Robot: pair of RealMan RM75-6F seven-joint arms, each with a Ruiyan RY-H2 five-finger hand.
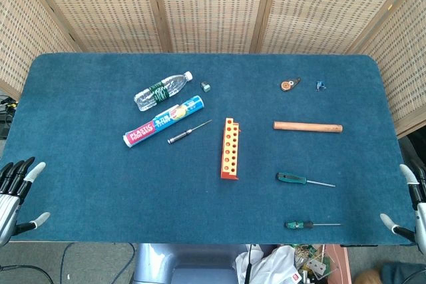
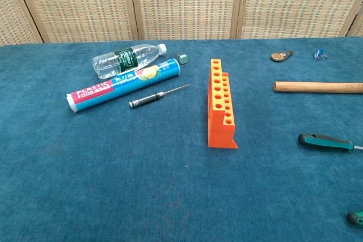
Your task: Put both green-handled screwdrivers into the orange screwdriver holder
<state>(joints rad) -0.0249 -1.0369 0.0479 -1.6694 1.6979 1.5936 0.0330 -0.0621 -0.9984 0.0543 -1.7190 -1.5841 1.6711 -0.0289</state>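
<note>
The orange screwdriver holder (image 1: 229,149) (image 2: 222,106) stands mid-table, its rows of holes empty. One green-handled screwdriver (image 1: 304,179) (image 2: 327,142) lies flat to its right, shaft pointing right. The second green-handled screwdriver (image 1: 310,224) (image 2: 356,217) lies nearer the front edge, only its handle tip showing in the chest view. My left hand (image 1: 16,192) hangs open at the table's front left corner. My right hand (image 1: 409,205) hangs open at the front right corner, right of both screwdrivers. Neither hand touches anything, and neither shows in the chest view.
A clear water bottle (image 1: 162,90), a blue plastic-wrap box (image 1: 163,121) and a small black-handled screwdriver (image 1: 188,132) lie left of the holder. A wooden rod (image 1: 307,126), a round orange-and-black tool (image 1: 288,84), a small blue item (image 1: 321,86) and a small green block (image 1: 206,86) lie further back.
</note>
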